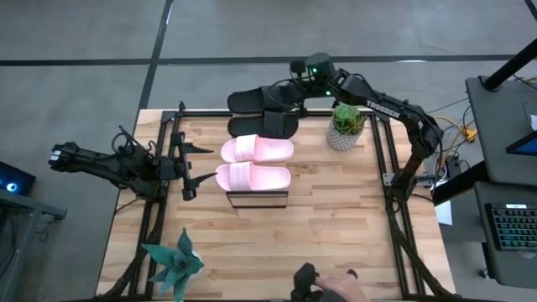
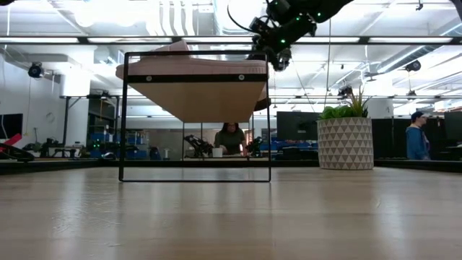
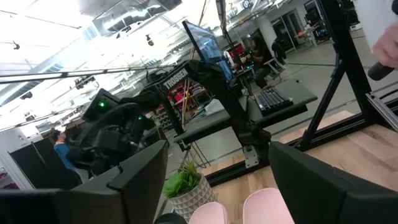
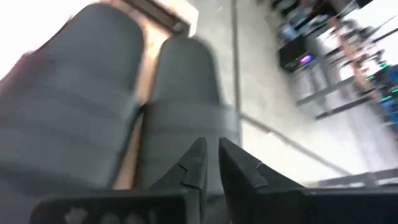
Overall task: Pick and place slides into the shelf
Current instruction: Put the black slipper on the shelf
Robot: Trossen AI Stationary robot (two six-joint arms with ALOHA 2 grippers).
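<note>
Right gripper jaws (nearly closed) over black slide.

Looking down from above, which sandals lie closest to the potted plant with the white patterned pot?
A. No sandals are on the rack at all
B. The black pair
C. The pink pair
B. In the high view the black pair lies at the far end of the shelf, beside the potted plant, under the right gripper; the pink pair lies farther along, away from the plant.
</note>
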